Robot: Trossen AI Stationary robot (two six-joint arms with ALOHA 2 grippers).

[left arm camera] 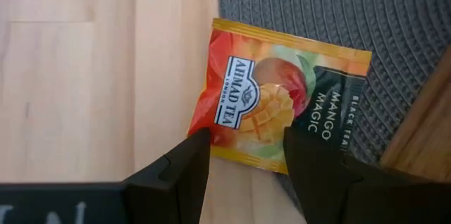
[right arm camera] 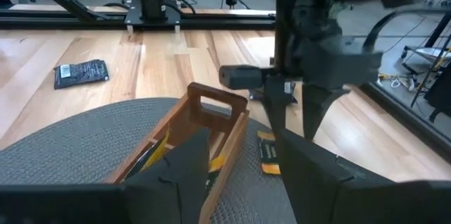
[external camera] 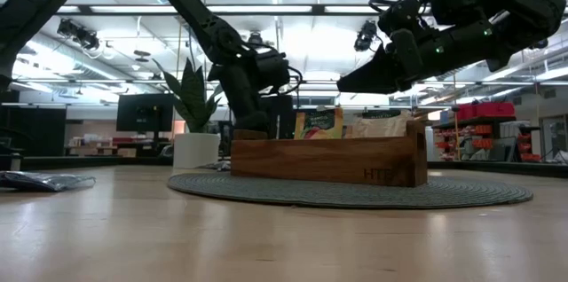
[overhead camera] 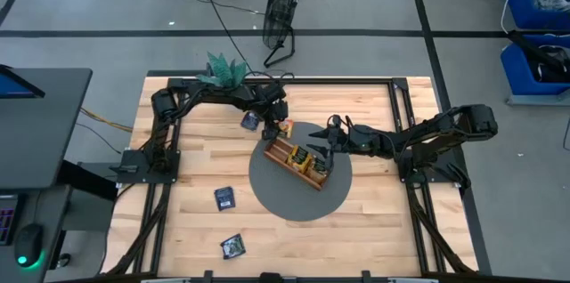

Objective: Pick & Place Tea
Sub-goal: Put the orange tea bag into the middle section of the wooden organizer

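Seen from the left wrist, the left gripper [left arm camera: 243, 157] hangs directly over an orange mango sachet [left arm camera: 278, 104], its two fingers [left arm camera: 180, 171] parted and bracketing the near edge of the packet with nothing between them yet. The sachet lies flat, half on the bare wooden table [left arm camera: 84, 76] and half on the grey round mat [left arm camera: 317, 13], just beside the end of the wooden tray [overhead camera: 298, 160]. To do this pick well, I judge the gripper should come straight down with the fingers straddling the edge, so that one tip slides under the foil where it overhangs the mat's rim; a flat packet gives little to bite, and pressing down on its face would only pin it. Once closed, the lift should be slow, as the foil is likely slippery. Farther off, the right gripper [right arm camera: 239, 160] hovers near the tray, its fingers also spread and empty, and it should keep clear of the left arm's short path to the tray. Some sachets already stand in the tray's compartments. Well away on the near side of the table lie a blue sachet [overhead camera: 223, 198] and a dark sachet [overhead camera: 233, 246], and another blue one [overhead camera: 250, 122] rests by the left arm.
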